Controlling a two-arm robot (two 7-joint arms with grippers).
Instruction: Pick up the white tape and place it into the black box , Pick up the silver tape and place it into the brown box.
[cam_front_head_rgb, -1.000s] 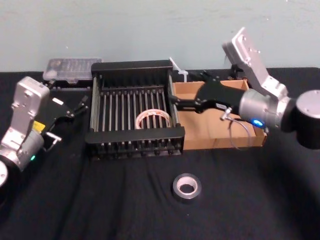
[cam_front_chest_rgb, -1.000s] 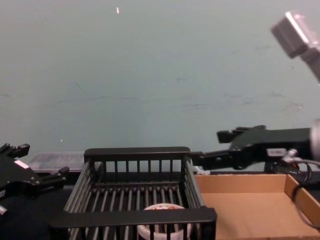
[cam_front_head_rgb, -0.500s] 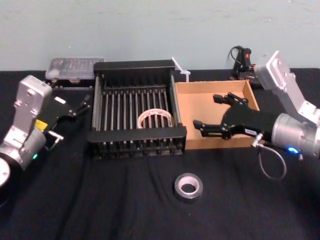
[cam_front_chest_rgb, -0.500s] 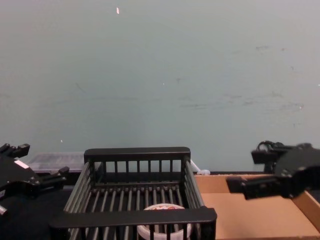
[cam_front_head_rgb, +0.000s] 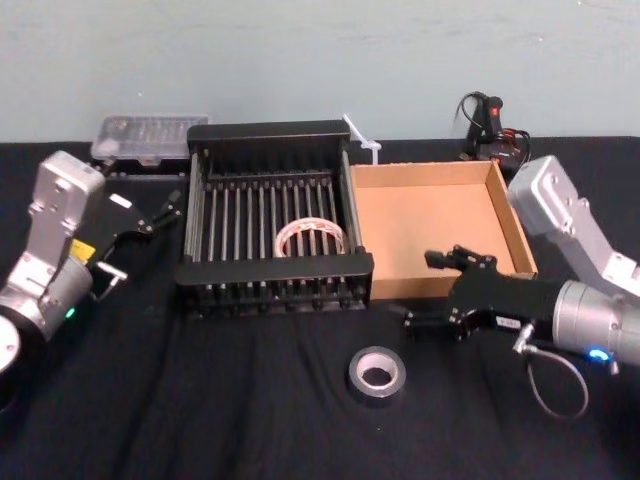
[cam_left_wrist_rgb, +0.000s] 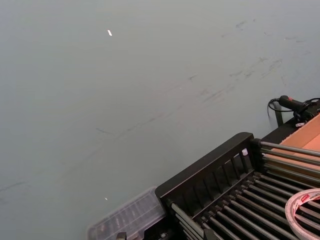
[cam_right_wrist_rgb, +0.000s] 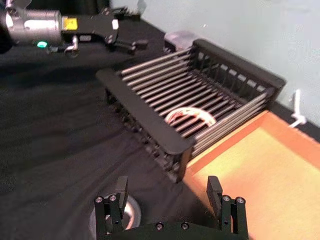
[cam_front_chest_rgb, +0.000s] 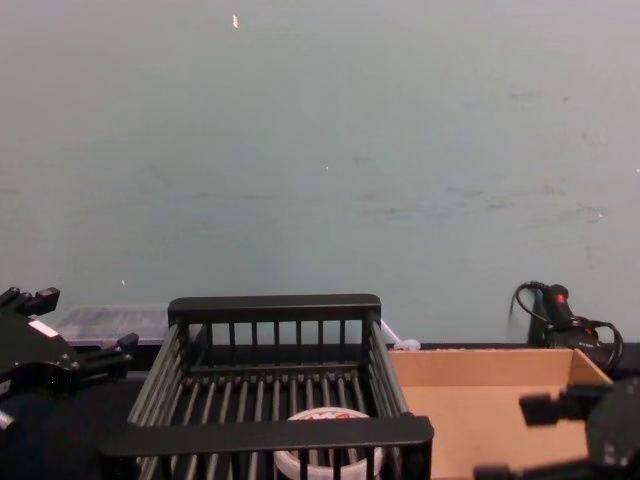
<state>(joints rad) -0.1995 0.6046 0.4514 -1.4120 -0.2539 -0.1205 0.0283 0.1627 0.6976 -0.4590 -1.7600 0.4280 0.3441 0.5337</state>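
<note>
Black-draped worktop (cam_front_head_rgb: 200, 400) before a pale green wall. Black box (cam_front_head_rgb: 272, 272): slatted crate, standing at centre of the worktop, thick rims at front and back. White tape (cam_front_head_rgb: 311, 238): lying flat on the crate's barred floor, toward the near right corner, reddish marks on its upper face; seen through the front bars in the chest view (cam_front_chest_rgb: 325, 415). Brown box (cam_front_head_rgb: 505, 205): shallow cardboard tray, set just beside the crate on its right, nothing lying in it. Silver tape (cam_front_head_rgb: 376, 372): flat on the cloth, in front of the gap between the two boxes, hollow core up, apart from both. Right pincer (cam_front_head_rgb: 432, 292): low over the cloth at the tray's near left corner, fingers spread wide with nothing between them, near the silver tape but not touching it; in the right wrist view the roll (cam_right_wrist_rgb: 126, 212) shows just past one of the two fingers. Left pincer (cam_front_head_rgb: 158, 212): off to the left of the crate, above the cloth, fingers apart and empty, pointing toward the crate's left wall. Clear plastic case (cam_front_head_rgb: 145, 135): at the back left, behind the left arm. Black corded tool (cam_front_head_rgb: 487, 125): at the back right, behind the tray.
</note>
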